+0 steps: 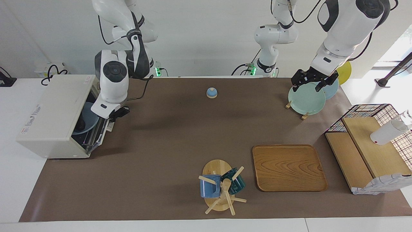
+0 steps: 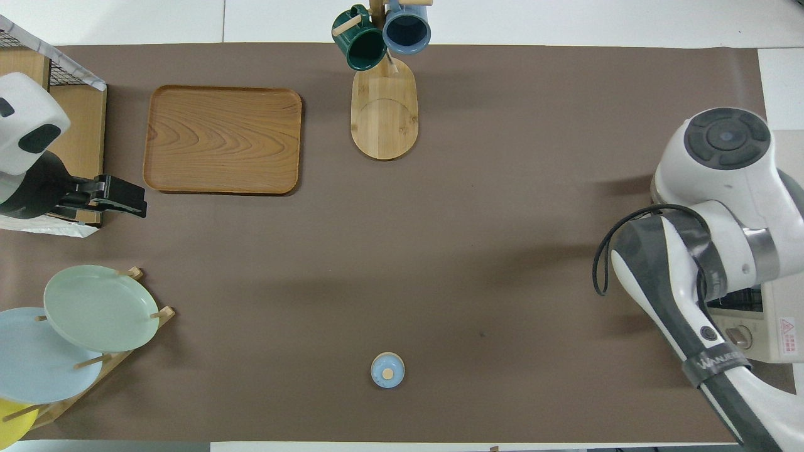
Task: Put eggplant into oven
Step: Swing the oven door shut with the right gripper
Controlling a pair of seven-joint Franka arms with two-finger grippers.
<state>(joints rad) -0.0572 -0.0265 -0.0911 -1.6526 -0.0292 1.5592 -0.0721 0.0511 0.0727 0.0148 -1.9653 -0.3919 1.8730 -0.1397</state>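
At the right arm's end of the table stands the toaster oven point(image 1: 51, 112), its opening turned toward my right gripper point(image 1: 118, 112).

1. Position of the eggplant point(image 1: 82, 124). It lies inside the oven cavity on a pale blue plate point(image 1: 91, 117), deeper into the oven than my right gripper and lower than it. The oven's top panel hides most of it, so only a dark, glossy patch shows on the plate. I cannot confirm its long axis from that patch.

2. Oven door point(image 1: 99, 135). The door stands steeply tilted, close to shut, with a narrow gap through which the plate shows. The door lies between my right gripper and the eggplant.

3. Right gripper. Its fingers are closed together and hold nothing. It sits at the door's upper edge; I cannot tell whether it is touching the edge. In the overhead view the arm covers both gripper and door.

4. Governing relation. Judged from this layout, the load is already placed, and what is left is a push from the gripper toward the cavity to seat the door. The right arm is much the nearer.

5. Left gripper point(image 1: 313, 82). Spread wide and empty, it waits above the table beside the wire basket, well apart from the oven.
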